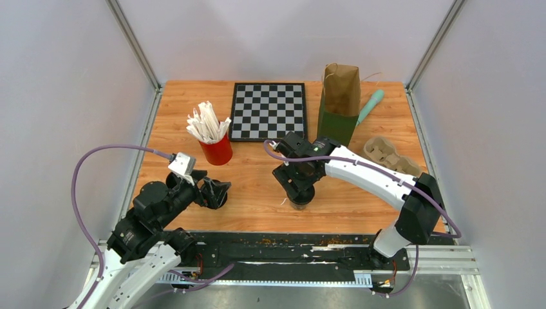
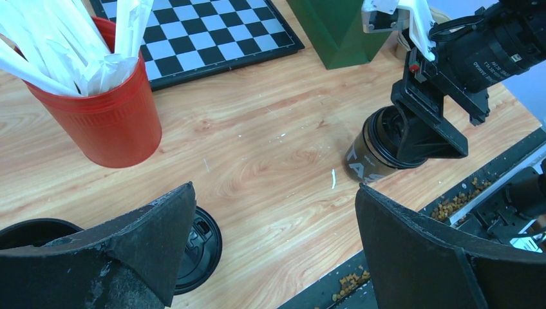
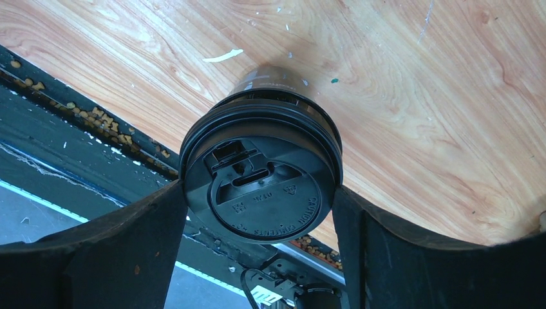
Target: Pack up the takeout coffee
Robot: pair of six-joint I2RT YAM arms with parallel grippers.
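A dark coffee cup (image 3: 261, 180) with a black lid stands on the wooden table near its front edge. It also shows in the top view (image 1: 300, 203) and in the left wrist view (image 2: 367, 158). My right gripper (image 3: 257, 190) is opening around this cup, with a finger at each side of the lid. A second cup's black lid (image 2: 201, 244) sits half hidden behind my left gripper's left finger. My left gripper (image 2: 275, 190) is open and empty, well above bare wood next to that lid. The brown paper bag (image 1: 342, 87) stands upright at the back right.
A red cup of white wrapped straws (image 1: 216, 149) stands at the left. A chessboard (image 1: 267, 111) lies at the back. A green holder (image 1: 335, 123) fronts the bag, beside a teal tool (image 1: 371, 105). A cardboard cup carrier (image 1: 389, 154) lies at the right. Crumbs litter the front rail (image 2: 451, 206).
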